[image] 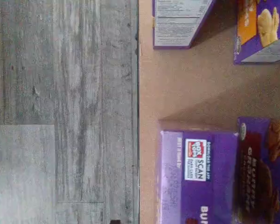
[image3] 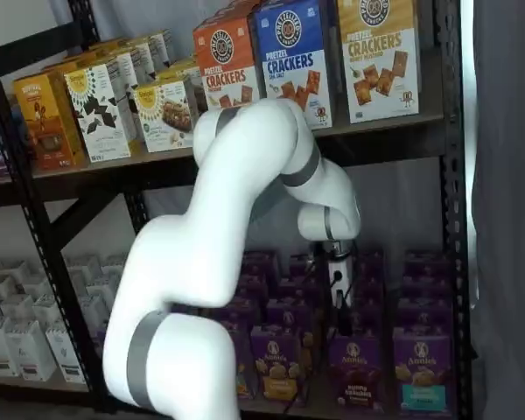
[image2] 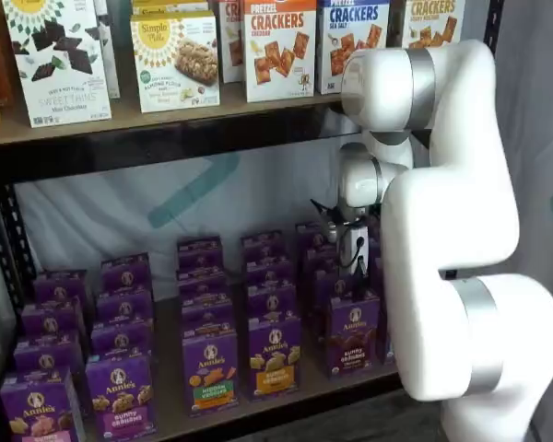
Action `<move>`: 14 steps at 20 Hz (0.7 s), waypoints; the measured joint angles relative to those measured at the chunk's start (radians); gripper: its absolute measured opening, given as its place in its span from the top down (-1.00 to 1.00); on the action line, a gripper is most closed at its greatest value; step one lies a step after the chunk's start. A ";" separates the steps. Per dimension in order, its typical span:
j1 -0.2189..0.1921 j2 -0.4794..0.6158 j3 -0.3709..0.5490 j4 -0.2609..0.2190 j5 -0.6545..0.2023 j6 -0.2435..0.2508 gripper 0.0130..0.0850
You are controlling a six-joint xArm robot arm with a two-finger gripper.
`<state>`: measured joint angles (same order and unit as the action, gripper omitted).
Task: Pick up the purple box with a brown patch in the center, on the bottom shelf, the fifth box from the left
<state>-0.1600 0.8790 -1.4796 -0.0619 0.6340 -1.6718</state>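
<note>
Grey wood-look floor (image: 60,112) filled half the wrist view; beside it ran the bottom shelf (image: 186,88), with the purple box (image: 224,172) at its front edge. In both shelf views that box (image2: 353,333) stood in the front row, directly under the white arm (image3: 245,201). Fingers (image2: 358,269) hung down beside it; their spread could not be told, nothing pinched.

The white arm (image2: 442,230) rises from its base, bends at a grey-banded elbow and folds back down, so the wrist (image2: 364,180) points downward. The end effector (image2: 358,267) hangs vertically below the wrist in both shelf views. Its black fingers stand fully apart and hold nothing.
</note>
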 joint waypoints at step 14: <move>-0.002 0.068 -0.032 0.026 -0.032 -0.023 -1.00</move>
<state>-0.1620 0.9473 -1.5119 -0.0359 0.6016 -1.6951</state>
